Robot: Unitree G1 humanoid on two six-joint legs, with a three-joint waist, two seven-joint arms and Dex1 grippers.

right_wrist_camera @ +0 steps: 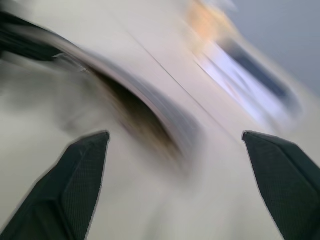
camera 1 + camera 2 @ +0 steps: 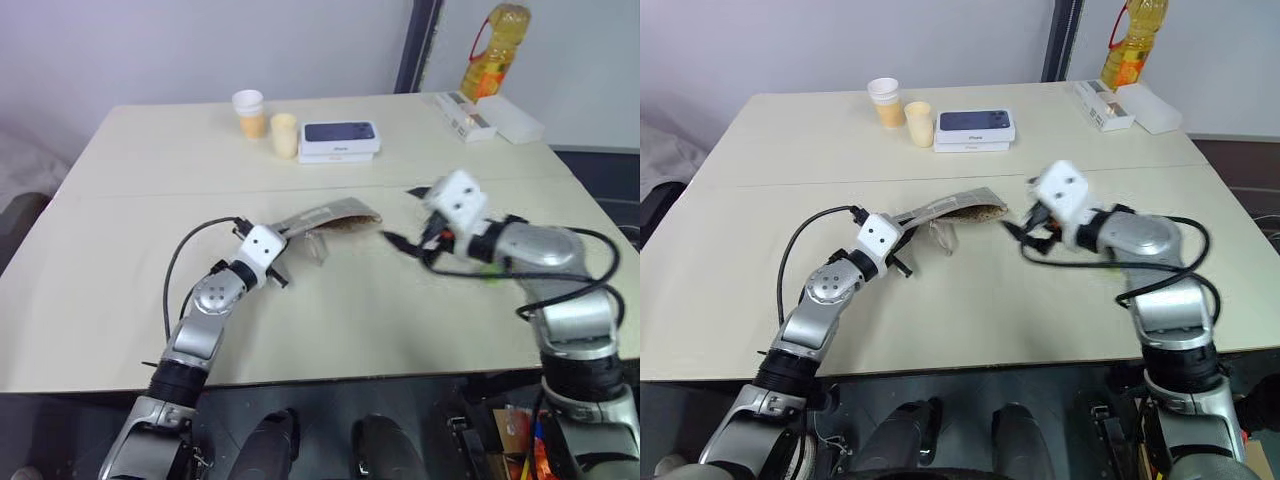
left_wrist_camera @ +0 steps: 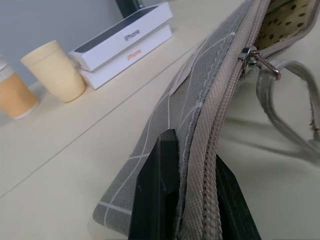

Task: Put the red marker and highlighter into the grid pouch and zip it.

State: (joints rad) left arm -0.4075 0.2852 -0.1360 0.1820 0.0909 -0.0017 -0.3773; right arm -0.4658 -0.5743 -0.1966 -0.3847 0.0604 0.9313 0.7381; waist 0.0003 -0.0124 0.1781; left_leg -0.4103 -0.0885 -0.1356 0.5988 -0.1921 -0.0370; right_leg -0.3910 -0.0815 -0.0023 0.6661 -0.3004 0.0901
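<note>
A pale beige table (image 2: 120, 300) carries all the objects; a seam line crosses it from side to side. The right gripper (image 2: 408, 218) is well above the table surface, near the mouth of the grid pouch but apart from it, with its two black fingers (image 1: 75, 190) spread wide and nothing between them. The grid pouch (image 2: 325, 217) lies near the table's middle, raised on its long edge; its end toward the right gripper gapes open, showing a dotted tan lining; its zipper slider sits close to that open end, and a grey pull cord (image 3: 287, 105) trails from the slider onto the table. The left gripper (image 3: 192, 200) is clenched on the pouch's closed end, one finger on each side of the fabric and zipper tape. Two stacked phone boxes (image 2: 340, 140) rest at the far side of the table; beside them stand a cream cup (image 2: 285, 134) and an orange cup with a white lid (image 2: 250, 113). A small patch of lime green (image 2: 490, 270), possibly the highlighter, shows under the right forearm.
</note>
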